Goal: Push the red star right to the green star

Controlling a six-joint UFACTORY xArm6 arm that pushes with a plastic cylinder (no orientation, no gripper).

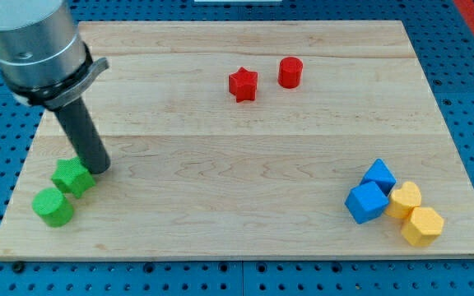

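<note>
Tip (99, 168) down on board (220, 205) at lower left, touching nothing red, just beside green star (72, 176).

Bare rod, no jaws to open or close. Red star (243, 84) far off at top centre, near red cylinder (290, 72); likely light, rigid, prone to spin; best pushed on its right side, through centre. Tip's very end hard to make out against green star.

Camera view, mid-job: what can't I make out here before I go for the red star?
- My tip: its very end sits against the green star; contact cannot be confirmed, since the rod covers the star's upper right edge.
- Arm above the rod: cut off by the view's top and left edges.
- Blue cube, blue triangle and yellow blocks: bunched together, partly hiding each other, so the yellow shapes are unclear.
- Red star: fully visible.
</note>
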